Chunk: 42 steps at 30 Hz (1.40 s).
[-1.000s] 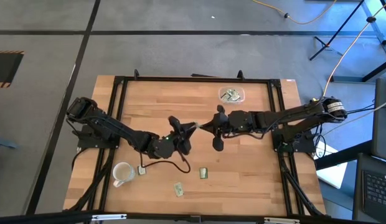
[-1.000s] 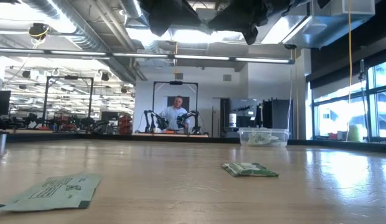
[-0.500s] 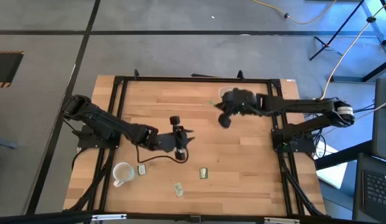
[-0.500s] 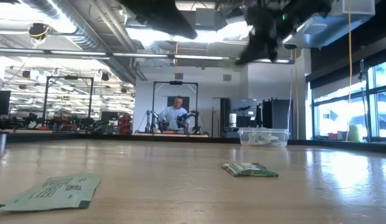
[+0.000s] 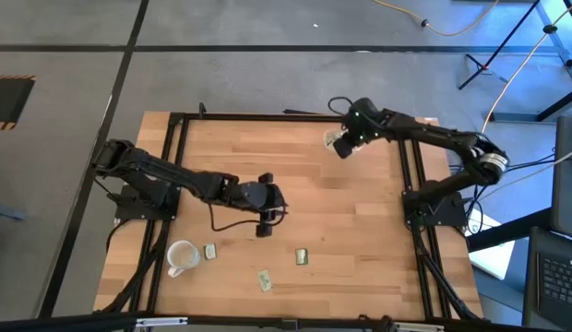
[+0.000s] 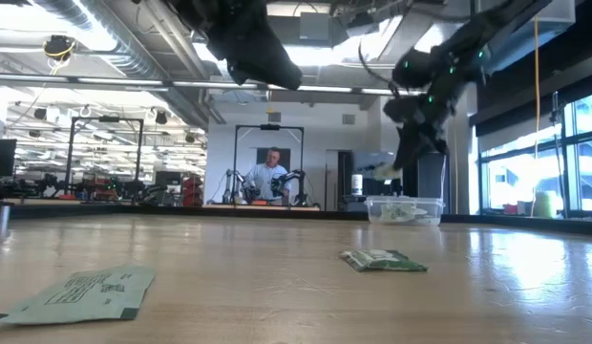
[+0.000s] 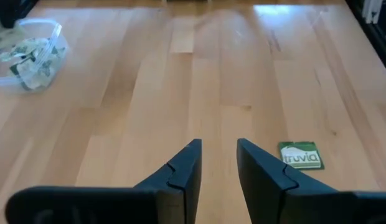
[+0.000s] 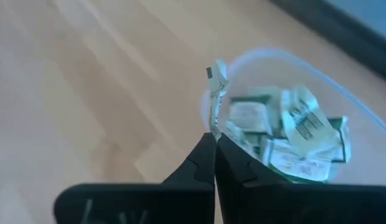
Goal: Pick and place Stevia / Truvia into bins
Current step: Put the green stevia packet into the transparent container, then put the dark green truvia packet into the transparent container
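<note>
Sachets: most sit in the tub (image 5: 344, 140) at desk one o'clock; my right hand (image 8: 213, 140) pinches one sachet (image 8: 216, 93) above it. Three remain loose near six o'clock; left hand (image 7: 216, 163) released.

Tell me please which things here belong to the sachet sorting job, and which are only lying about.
Job:
- clear bin, already holding sachets
- sachet pinched in the right gripper over the bin
- three loose sachets on the table
- left gripper, open, empty

Lying about:
- white mug
</note>
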Motion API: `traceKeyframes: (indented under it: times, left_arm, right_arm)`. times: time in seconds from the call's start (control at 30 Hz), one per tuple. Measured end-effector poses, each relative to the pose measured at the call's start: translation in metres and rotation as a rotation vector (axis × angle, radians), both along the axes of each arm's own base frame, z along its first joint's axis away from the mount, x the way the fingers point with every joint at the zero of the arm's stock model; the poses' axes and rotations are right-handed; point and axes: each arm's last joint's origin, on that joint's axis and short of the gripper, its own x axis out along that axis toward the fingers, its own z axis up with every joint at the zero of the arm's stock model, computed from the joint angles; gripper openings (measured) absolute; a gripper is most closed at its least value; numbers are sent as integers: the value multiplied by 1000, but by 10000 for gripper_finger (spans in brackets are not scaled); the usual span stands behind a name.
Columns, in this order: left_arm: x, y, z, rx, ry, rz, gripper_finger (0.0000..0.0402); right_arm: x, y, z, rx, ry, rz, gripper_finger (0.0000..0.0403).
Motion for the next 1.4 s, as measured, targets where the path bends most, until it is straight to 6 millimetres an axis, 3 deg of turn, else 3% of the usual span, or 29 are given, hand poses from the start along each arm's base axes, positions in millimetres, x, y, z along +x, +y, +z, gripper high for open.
traceKeyframes:
  times: [0.2, 0.37, 0.57, 0.9, 1.17, 1.4]
  left_arm:
    - [0, 3, -1, -18, 6, 21, 94]
    - [0, 3, -1, -39, 7, 33, 93]
    - [0, 2, -1, -82, 15, 5, 91]
    - [-2, 2, -4, -97, 50, 22, 91]
    - [-8, 1, -10, -92, 142, 10, 91]
    - [-24, -11, -22, -73, 322, -41, 82]
  right_arm:
    - [-7, -26, -25, 73, 40, -69, 0]
    - [-9, -34, -38, 116, 68, -112, 0]
    - [-11, -37, -42, 90, 107, -151, 20]
    - [-13, -37, -43, 69, 151, -202, 90]
    - [-17, -39, -36, -61, 228, -260, 132]
    - [-19, -25, -2, -175, 154, -232, 138]
